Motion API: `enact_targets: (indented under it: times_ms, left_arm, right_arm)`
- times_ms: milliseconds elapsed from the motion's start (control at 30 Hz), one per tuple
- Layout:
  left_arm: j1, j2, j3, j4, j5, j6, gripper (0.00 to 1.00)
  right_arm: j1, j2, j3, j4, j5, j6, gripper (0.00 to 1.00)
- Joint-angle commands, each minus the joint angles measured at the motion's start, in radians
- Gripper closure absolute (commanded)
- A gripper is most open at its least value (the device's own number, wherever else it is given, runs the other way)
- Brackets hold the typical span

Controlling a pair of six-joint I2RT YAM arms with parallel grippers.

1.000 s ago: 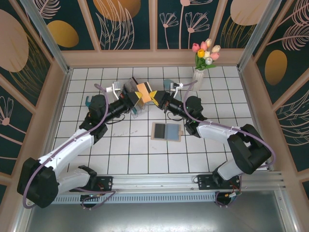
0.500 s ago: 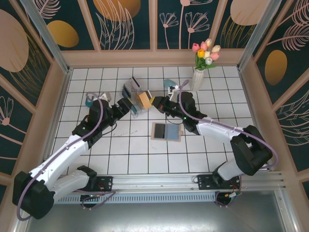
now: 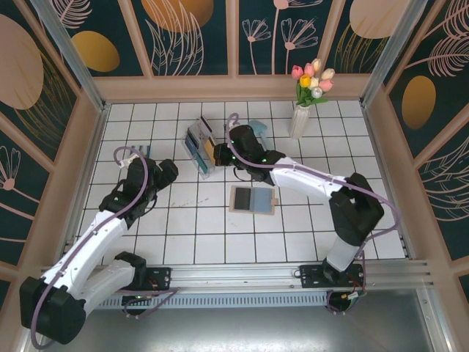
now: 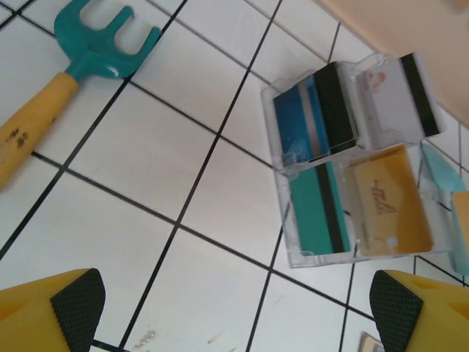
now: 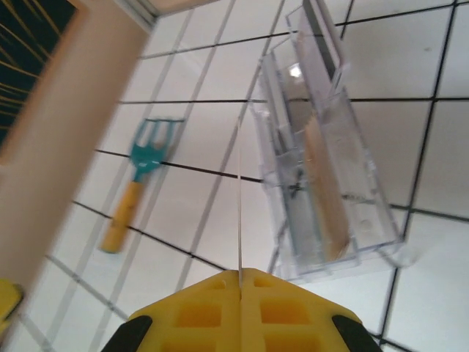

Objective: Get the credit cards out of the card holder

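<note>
Left wrist: left hand (image 4: 238, 308) wide, script on gold card (image 4: 386, 199) unreadable; right hand (image 5: 239, 282) pinches thin card (image 5: 239, 205).

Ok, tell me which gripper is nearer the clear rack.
Right. The right gripper is close beside the rack, at its right side, jaws shut on a thin card. The left gripper is farther off, left of the rack, jaws open.
</note>
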Motion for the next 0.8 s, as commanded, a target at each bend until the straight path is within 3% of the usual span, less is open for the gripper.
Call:
enact_targets:
  times_ms: [0,400,767]
  left_arm:
    - [0.040,0.014,-0.062,0.055,0.112,0.012,0.05]
    - [0.090,0.057,-0.197,0.216,0.306,-0.054,0.01]
    - [0.091,0.103,-0.203,0.247,0.358,-0.073,0.01]
  right_arm:
    - [0.025,0.057,0.100,-0.085,0.140,-0.142,1.00]
    - [0.030,0.165,0.169,-0.033,0.184,-0.316,1.00]
    - [0.030,0.219,0.182,0.003,0.200,-0.373,1.00]
